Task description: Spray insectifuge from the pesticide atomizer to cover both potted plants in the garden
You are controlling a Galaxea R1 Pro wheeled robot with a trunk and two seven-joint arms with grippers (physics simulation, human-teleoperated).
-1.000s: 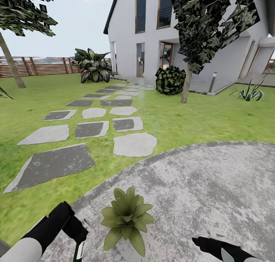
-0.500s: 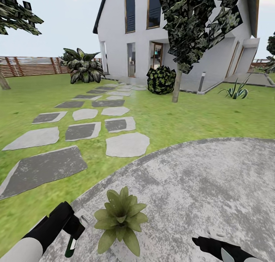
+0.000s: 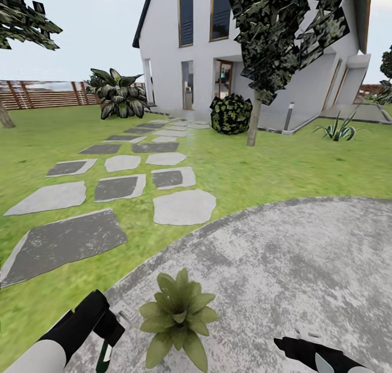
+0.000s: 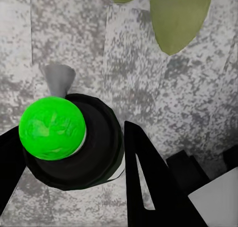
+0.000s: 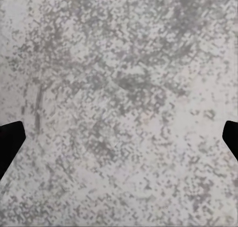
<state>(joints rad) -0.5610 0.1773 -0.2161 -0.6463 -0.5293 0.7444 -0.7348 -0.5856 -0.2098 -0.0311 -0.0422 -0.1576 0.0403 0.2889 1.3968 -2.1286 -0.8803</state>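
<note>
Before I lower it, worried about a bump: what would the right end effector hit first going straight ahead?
Probably the bare grey stone patio; nothing lies between the right end effector and it, though depth is unclear.

The left arm reaches in low beside the potted plant (image 3: 178, 317), its left gripper (image 4: 69, 152) clamped around the pesticide atomizer (image 4: 74, 140), which is upright. The right gripper (image 3: 296, 347) hangs on the plant's far side, well apart, fingers spread wide.

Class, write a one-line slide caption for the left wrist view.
Left gripper holding the atomizer above the stone patio, a plant leaf nearby.
</note>
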